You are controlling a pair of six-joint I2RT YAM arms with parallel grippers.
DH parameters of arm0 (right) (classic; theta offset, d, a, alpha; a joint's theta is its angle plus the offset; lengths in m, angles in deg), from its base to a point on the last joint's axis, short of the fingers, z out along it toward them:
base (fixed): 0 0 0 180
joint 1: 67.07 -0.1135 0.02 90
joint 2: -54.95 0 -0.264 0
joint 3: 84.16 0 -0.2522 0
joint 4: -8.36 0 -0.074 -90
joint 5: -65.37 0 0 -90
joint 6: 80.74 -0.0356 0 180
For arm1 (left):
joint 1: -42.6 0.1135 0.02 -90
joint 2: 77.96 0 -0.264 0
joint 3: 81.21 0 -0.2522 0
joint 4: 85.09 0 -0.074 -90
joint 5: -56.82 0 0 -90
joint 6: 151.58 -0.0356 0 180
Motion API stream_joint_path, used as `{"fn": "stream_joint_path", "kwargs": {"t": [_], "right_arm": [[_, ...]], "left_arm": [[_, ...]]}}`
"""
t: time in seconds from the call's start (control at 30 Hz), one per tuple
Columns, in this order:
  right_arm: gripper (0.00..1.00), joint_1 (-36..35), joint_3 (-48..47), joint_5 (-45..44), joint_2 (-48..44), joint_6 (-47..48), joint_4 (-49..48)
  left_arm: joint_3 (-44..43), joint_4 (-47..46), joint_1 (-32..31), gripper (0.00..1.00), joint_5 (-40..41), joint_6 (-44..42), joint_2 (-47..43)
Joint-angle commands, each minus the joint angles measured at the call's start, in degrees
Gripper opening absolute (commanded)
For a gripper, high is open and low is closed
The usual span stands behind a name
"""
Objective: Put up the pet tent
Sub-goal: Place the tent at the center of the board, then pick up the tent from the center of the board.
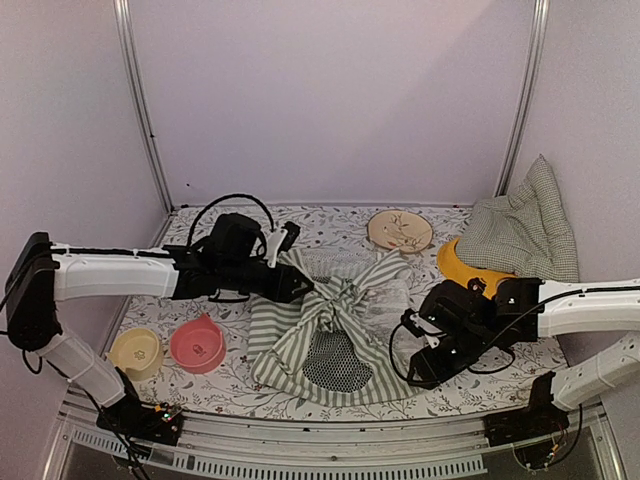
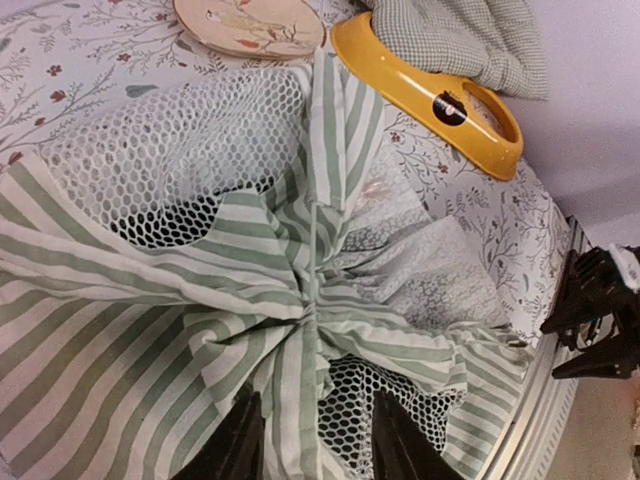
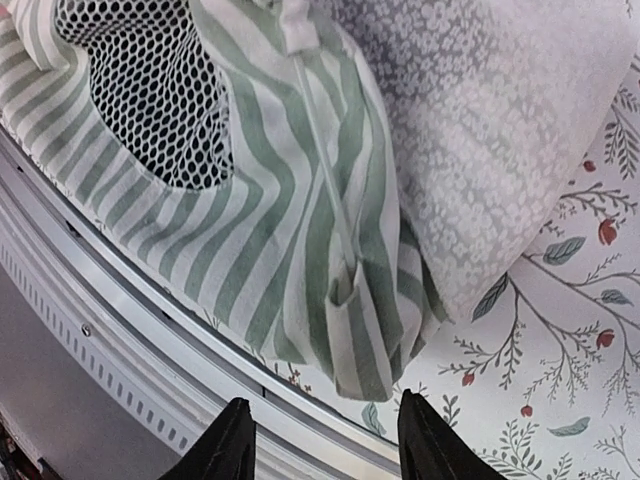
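Note:
The pet tent (image 1: 300,345) lies collapsed in the middle of the table. Its green-and-white stripes are bunched into a knot, and the round black mesh window (image 1: 338,362) faces up. My left gripper (image 1: 300,285) reaches in from the left at the gathered top. In the left wrist view the left gripper (image 2: 318,445) is open astride a striped fold of the pet tent (image 2: 150,330) and some mesh. My right gripper (image 1: 418,372) is open and empty just off the tent's front right corner (image 3: 360,350). The right gripper (image 3: 325,445) hovers over the table's front rail. White lace curtain (image 3: 480,130) lies beside the stripes.
A yellow bowl (image 1: 465,268), a patterned plate (image 1: 399,230) and a gingham cushion (image 1: 525,225) sit at the back right. A pink bowl (image 1: 197,345) and a cream bowl (image 1: 135,352) stand front left. The metal front rail (image 3: 120,310) runs right under the right gripper.

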Motion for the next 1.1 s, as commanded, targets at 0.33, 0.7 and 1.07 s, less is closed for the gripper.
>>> {"fn": "stream_joint_path", "kwargs": {"t": [0.33,0.7,1.07], "right_arm": [[0.28,-0.1,-3.8,-5.9,8.8,-0.7,-1.0],[0.01,1.7,-11.5,-4.7,18.3,5.6,-6.0],[0.17,2.9,-17.9,-7.5,19.4,7.7,-5.0]], "left_arm": [[0.5,-4.5,-12.3,0.31,7.1,15.2,4.0],[1.2,-3.4,-9.4,0.31,9.7,14.4,1.6],[-0.5,0.0,-5.6,0.39,10.9,13.6,1.9]]}}
